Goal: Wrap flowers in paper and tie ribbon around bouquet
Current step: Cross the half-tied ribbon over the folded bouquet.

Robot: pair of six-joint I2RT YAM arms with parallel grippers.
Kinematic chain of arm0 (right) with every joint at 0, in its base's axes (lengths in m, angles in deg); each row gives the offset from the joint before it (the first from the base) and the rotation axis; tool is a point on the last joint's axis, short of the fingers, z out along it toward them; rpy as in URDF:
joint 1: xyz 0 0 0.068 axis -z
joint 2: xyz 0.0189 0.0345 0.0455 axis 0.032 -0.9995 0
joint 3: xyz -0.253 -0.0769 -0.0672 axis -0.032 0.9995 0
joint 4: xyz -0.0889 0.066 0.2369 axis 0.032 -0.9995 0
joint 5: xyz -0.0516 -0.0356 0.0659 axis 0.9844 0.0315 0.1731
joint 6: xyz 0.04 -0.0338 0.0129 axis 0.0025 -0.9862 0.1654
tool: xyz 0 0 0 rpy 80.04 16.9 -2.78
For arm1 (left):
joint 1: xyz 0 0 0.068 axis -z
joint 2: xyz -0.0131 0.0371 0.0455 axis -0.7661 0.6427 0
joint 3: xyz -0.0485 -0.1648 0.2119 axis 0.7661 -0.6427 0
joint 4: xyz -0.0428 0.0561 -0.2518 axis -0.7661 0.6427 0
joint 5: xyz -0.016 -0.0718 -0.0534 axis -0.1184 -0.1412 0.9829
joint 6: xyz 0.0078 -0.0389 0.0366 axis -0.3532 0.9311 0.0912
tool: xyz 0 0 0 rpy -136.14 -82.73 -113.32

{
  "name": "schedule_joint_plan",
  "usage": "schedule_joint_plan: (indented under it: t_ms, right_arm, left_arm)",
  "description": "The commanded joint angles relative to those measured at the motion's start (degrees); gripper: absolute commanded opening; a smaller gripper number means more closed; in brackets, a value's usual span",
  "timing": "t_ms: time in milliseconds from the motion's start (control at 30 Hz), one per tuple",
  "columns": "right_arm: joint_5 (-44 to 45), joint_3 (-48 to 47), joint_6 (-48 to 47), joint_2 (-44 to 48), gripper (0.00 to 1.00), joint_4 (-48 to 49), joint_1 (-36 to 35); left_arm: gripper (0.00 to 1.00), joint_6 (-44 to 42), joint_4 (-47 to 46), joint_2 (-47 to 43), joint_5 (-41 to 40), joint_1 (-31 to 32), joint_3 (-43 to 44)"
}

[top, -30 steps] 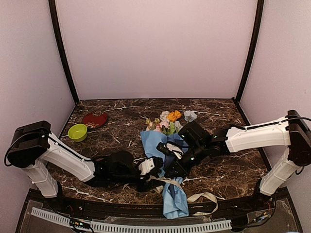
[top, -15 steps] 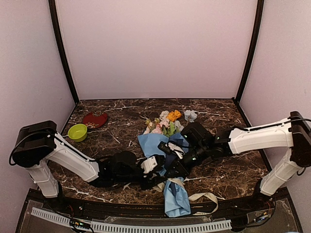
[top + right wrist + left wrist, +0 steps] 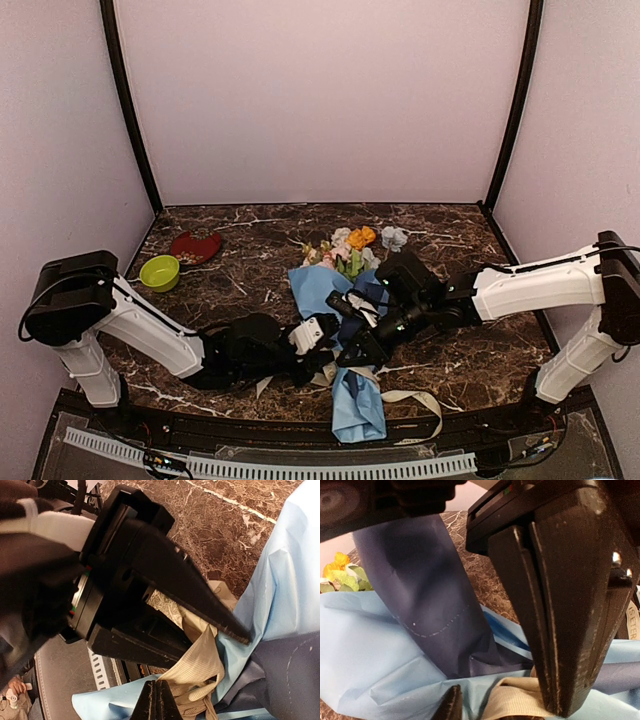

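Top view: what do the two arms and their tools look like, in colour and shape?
The left arm and right arm have white tubular links, bulky black joints and a thin black cable at the shoulder. The left tool and right tool are black with long tapering fingers.

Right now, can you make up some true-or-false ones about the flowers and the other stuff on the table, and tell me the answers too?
1. The green bowl sits on the left part of the table. True.
2. The flowers stand up in a vase. False: they lie on the table, at the far end of the paper.
3. The right end effector is shut. True.
4. The paper is red. False: it is light blue on one face and dark navy on the other.
5. The ribbon is tied in a neat bow. False: it is wrapped round the narrow waist of the paper, not yet tied in a bow.
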Motion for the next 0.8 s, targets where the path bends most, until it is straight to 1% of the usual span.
schedule_joint_plan:
  t_ms: [0,33,67,133,233,267,300,367,467,567,667,767]
  right_arm:
    - [-2.6,0.1,0.1,0.8,0.00,2.1,-0.4]
    - [-1.6,-0.1,-0.3,1.0,0.00,1.1,-0.4]
    - [-0.8,-0.4,-0.7,1.5,0.05,0.2,-0.2]
    - [0.7,-1.2,-1.3,2.7,0.21,-1.9,0.4]
    - [1.3,-2.3,-1.3,5.0,0.30,-3.1,2.1]
    - [1.5,-2.5,-1.0,5.8,0.31,-3.1,2.8]
    - [2.0,-2.5,-0.2,6.2,0.31,-2.8,3.9]
    - [3.2,-2.1,1.3,6.4,0.25,-2.3,4.9]
    - [4.6,-2.2,1.4,4.3,0.16,-3.6,5.1]
    - [4.3,-1.6,2.7,1.8,0.11,-2.6,4.9]
    - [5.1,-2.0,2.8,0.1,0.08,-2.4,4.5]
    - [4.6,-2.1,2.3,-1.1,0.08,-2.0,4.0]
  left_arm:
    - [0.18,-0.4,-4.3,0.6,-1.6,0.3,-0.8]
    - [0.15,-0.5,-4.5,0.6,-1.6,0.4,-0.9]
    - [0.12,-0.6,-4.5,0.6,-1.9,0.4,-0.9]
    - [0.07,-0.8,-4.6,0.6,-2.3,0.5,-1.0]
    - [0.03,-1.1,-4.7,0.8,-2.3,0.7,-1.1]
    - [0.01,-1.3,-4.7,0.8,-2.4,0.8,-1.1]
    - [0.01,-1.3,-4.8,0.8,-2.5,1.0,-1.2]
    - [0.00,-1.3,-4.8,0.9,-2.8,1.2,-1.2]
    - [0.00,-1.3,-4.9,1.0,-3.1,1.4,-1.3]
    - [0.00,-1.3,-4.7,1.1,-3.0,1.6,-1.4]
    - [0.00,-1.2,-4.2,1.2,-3.8,1.8,-1.4]
    - [0.01,-0.9,-4.2,1.1,-3.8,1.8,-1.8]
